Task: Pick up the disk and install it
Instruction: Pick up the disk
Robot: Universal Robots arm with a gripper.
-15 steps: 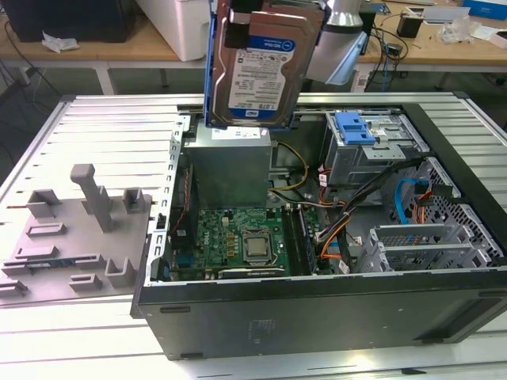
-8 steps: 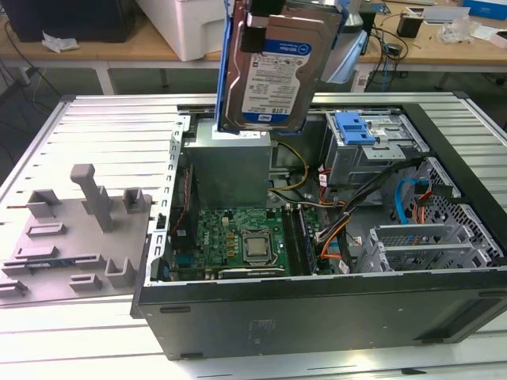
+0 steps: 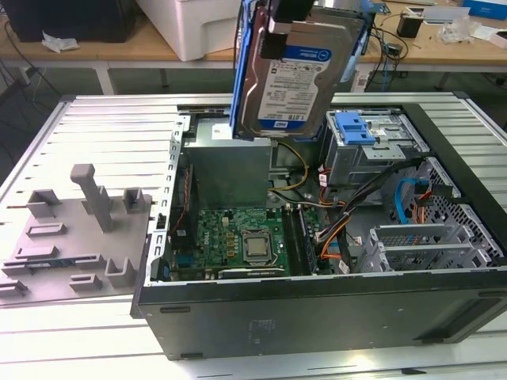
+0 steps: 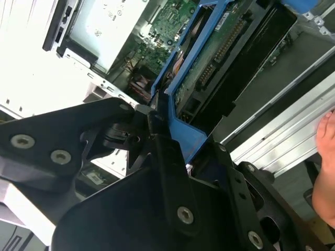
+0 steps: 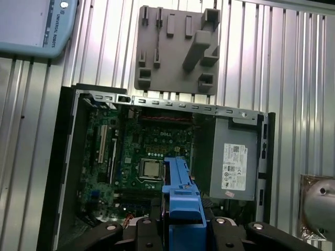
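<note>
The disk (image 3: 295,79), a silver hard drive with a blue-and-white label and a blue carrier frame, hangs upright above the open computer case (image 3: 317,305), over its rear middle. My gripper (image 3: 287,20) is shut on the disk's upper end at the top of the exterior view. In the second wrist view, black fingers (image 4: 157,128) clamp the blue carrier (image 4: 183,130), with the drive's circuit-board underside (image 4: 220,52) running away from them. In the first wrist view, the carrier's blue edge (image 5: 180,191) sticks out from my gripper (image 5: 180,225), above the motherboard (image 5: 141,151).
Inside the case are a grey power supply box (image 5: 233,162), a drive cage with a blue latch (image 3: 354,127) and loose cables (image 3: 341,222). A grey fixture plate (image 3: 75,233) lies on the slatted table at the exterior view's left. A person's hand (image 4: 325,162) shows beside the case.
</note>
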